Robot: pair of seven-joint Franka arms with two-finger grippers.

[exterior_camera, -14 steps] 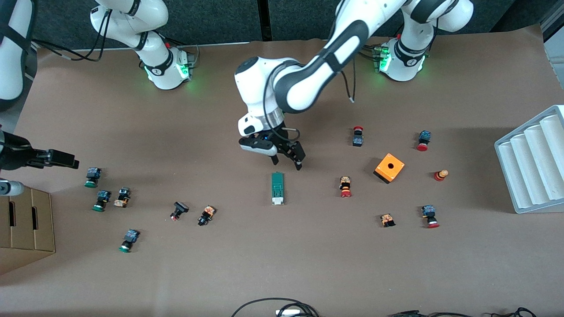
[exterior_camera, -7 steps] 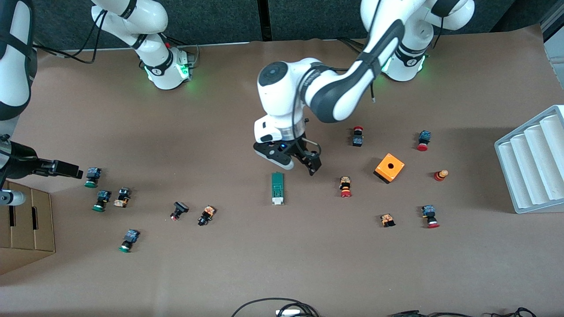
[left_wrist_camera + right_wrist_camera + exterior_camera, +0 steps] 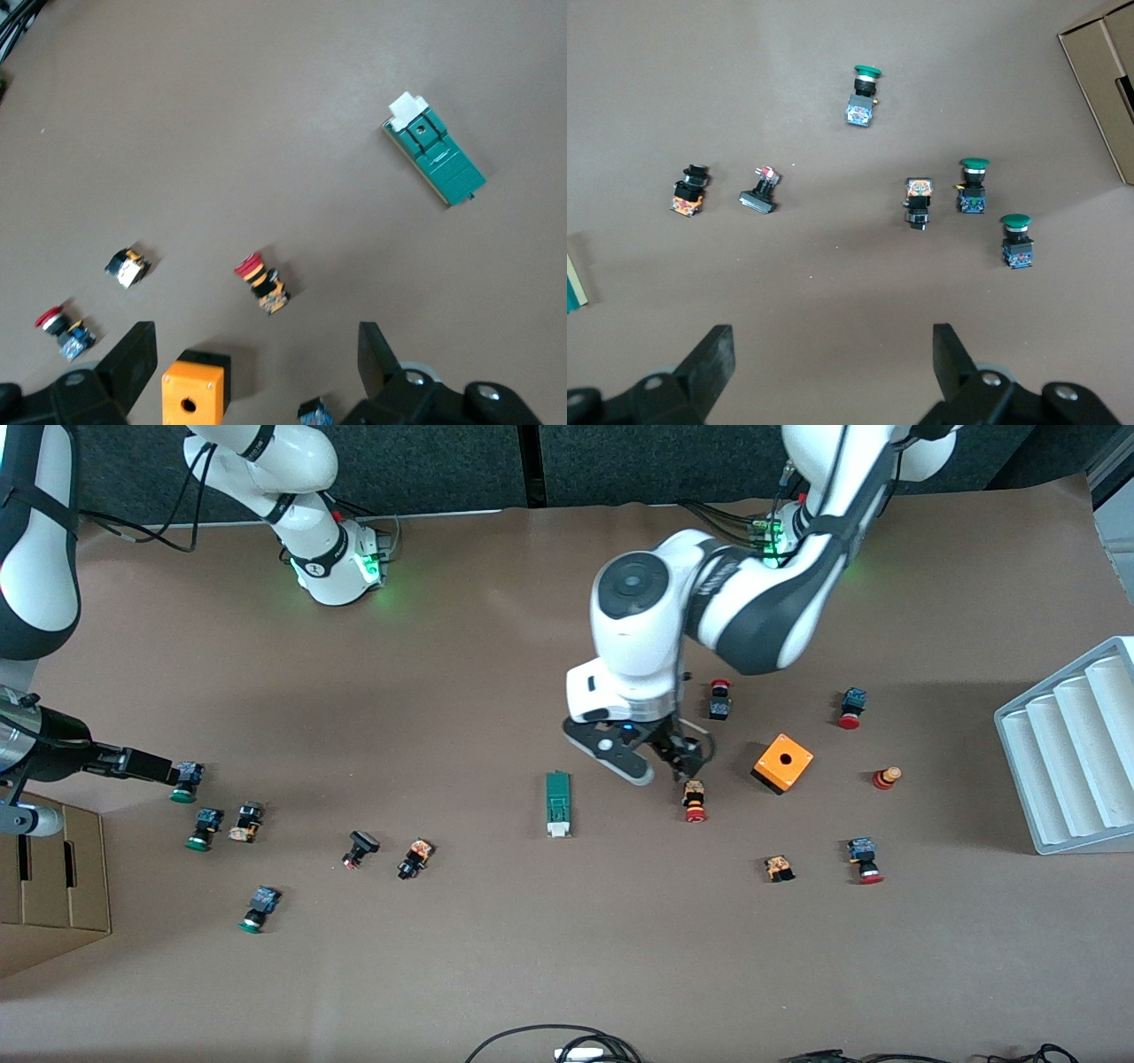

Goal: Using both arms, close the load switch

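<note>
While the load switch (image 3: 557, 803) lies flat mid-table with its white end toward the front camera, nothing touches it. Left gripper (image 3: 678, 766) hangs jaws wide and empty over the bare table between the switch and the orange cube (image 3: 783, 763), above a red-capped push button (image 3: 695, 801). Right gripper (image 3: 164, 767) sits spread and empty over the green-capped buttons (image 3: 186, 781) at the right arm's end.

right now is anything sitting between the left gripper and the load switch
Nothing visible. The left gripper, fingers open, is over bare table beside a red push button, and only bare table separates it from the load switch. The button lies away from that path.
</note>
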